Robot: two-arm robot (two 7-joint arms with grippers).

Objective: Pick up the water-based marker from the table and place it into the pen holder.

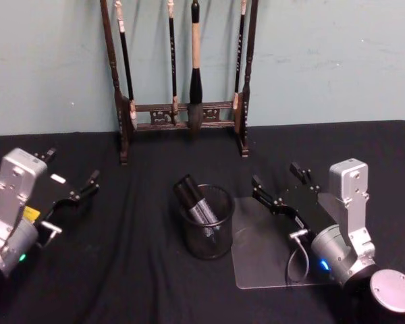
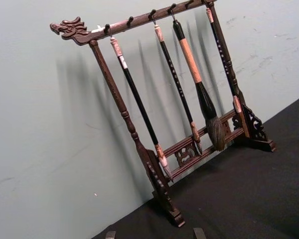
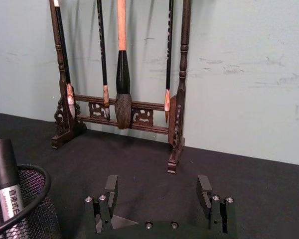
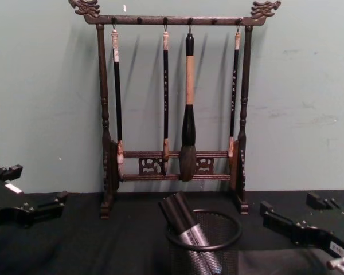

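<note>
While empty, right gripper [image 1: 279,183] gapes wide

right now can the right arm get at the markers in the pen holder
Probably yes: the right gripper sits open just beside the pen holder, the markers stick up above its rim, and nothing stands between.

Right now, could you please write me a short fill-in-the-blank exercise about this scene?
1. The markers stand inside the ___ pen holder.
2. The brush rack holds ___ hanging brushes.
3. The right gripper hovers over a clear ___ on the table.
4. The left gripper is ___ and empty.

Missing words: mesh; four; sheet; open
</note>
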